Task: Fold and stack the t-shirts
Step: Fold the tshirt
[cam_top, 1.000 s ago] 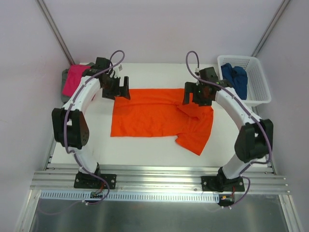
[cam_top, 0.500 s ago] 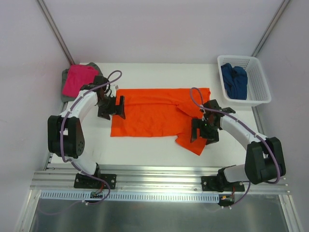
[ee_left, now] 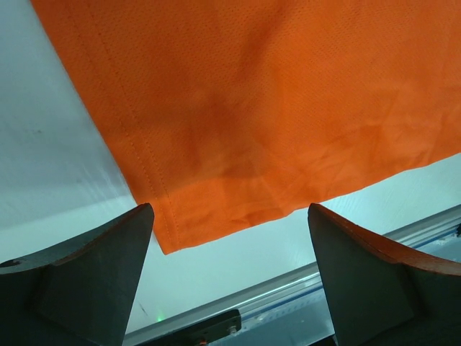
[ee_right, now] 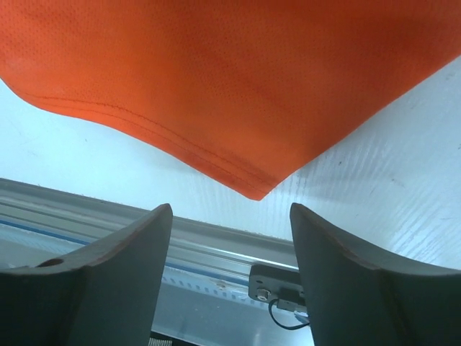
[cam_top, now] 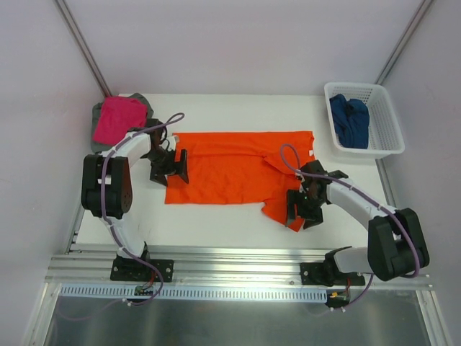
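An orange t-shirt [cam_top: 230, 166] lies spread flat mid-table, one sleeve pointing to the near right. My left gripper [cam_top: 171, 175] hovers at its left edge, just above the near-left corner. In the left wrist view the corner of the orange cloth [ee_left: 252, 108] lies ahead of the left gripper [ee_left: 230, 249], open, nothing between its fingers. My right gripper [cam_top: 301, 216] hangs over the sleeve tip. The right wrist view shows the sleeve's hemmed point [ee_right: 216, 72] just beyond the right gripper [ee_right: 230, 249], open and empty. A pink t-shirt [cam_top: 119, 117] rests on a grey one [cam_top: 96, 122] at the far left.
A white lattice basket [cam_top: 387, 119] at the far right holds a dark blue t-shirt [cam_top: 351, 119]. The metal rail [cam_top: 230, 256] runs along the near table edge, close behind both grippers. White table [cam_top: 216, 220] shows between the shirt and the rail.
Both arms have drawn back from the shirt's far edge toward the near side: the left to the near-left corner, the right down to the sleeve tip. The right jaws have narrowed somewhat.
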Robot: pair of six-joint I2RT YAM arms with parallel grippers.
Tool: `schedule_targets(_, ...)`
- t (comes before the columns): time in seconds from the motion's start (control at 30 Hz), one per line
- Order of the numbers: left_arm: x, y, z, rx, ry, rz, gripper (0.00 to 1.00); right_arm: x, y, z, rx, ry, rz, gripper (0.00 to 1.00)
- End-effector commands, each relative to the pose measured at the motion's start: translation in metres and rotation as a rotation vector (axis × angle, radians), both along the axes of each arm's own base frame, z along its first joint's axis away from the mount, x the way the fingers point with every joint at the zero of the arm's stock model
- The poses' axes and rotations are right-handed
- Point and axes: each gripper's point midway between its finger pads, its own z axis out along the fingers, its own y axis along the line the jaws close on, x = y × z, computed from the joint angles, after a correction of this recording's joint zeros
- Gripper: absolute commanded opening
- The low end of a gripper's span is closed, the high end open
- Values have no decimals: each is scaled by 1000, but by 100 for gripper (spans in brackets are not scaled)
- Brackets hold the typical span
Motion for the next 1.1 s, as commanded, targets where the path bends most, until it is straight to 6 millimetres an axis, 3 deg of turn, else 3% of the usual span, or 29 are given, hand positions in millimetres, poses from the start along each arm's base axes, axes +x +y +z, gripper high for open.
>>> schedule_targets(0.0, 15, -3, 12, -43, -30, 8, 90, 10, 9, 3, 30, -13, -2, 69)
schedule_targets(0.23, 15, 0, 7, -55, -8, 29, 89, 19, 18, 1, 44, 7, 21, 56)
schedule_targets(0.57, 12, 5, 8, -64, -4, 45, 89, 19, 22, 1, 32, 14, 40, 55)
schedule_targets(1.07, 14, 5, 14, -75, -20, 56, 89, -15, -1, -9, -41, 49, 74, 56)
